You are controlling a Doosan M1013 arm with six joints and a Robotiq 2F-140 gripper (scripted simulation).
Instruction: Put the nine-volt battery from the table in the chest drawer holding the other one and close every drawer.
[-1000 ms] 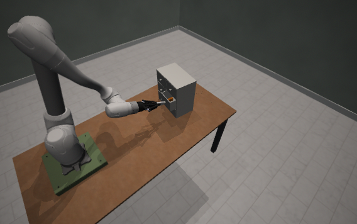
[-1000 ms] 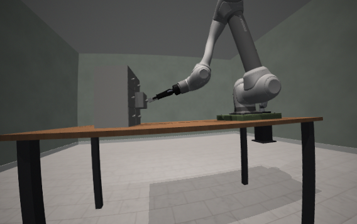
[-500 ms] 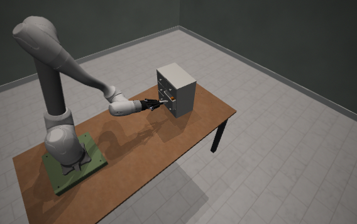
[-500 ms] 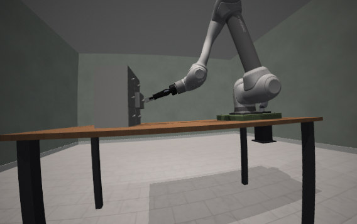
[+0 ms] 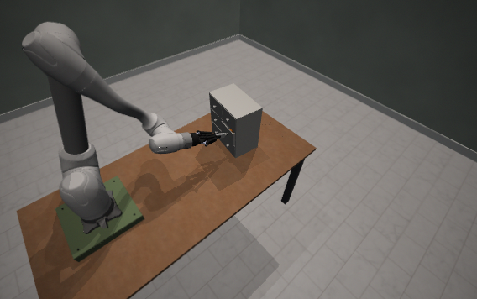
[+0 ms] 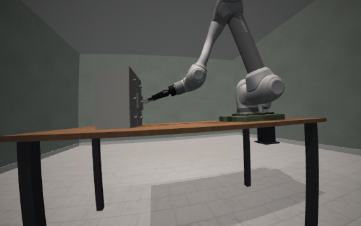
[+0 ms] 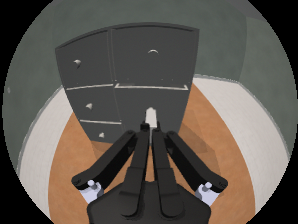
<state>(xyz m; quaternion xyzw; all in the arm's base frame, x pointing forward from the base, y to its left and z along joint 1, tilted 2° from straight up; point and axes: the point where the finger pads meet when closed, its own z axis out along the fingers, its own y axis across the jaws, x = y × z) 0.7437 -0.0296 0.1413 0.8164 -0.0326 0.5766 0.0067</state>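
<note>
The small chest [image 5: 248, 132] [image 6: 111, 95] stands upright on the table. Its wide middle drawer [image 5: 230, 138] [image 7: 131, 106] stands out of the front by a small amount, with a thin gap above its front in the wrist view. A small orange spot [image 5: 233, 130] shows at this drawer's opening; what it belongs to is too small to tell. My gripper [image 5: 222, 134] [image 6: 146, 101] [image 7: 151, 116] is shut with nothing seen between its fingers. Its pale fingertips are at this drawer's front, apparently touching it, and hide its knob. No nine-volt battery can be made out in any view.
The chest's other drawers, such as the wide upper one [image 7: 152, 65] and the narrow ones at the left [image 7: 80, 70], look pushed in. The wooden table [image 5: 185, 210] [image 6: 178, 125] carries the arm's green base plate [image 5: 128, 210] [image 6: 260, 118] at the other end.
</note>
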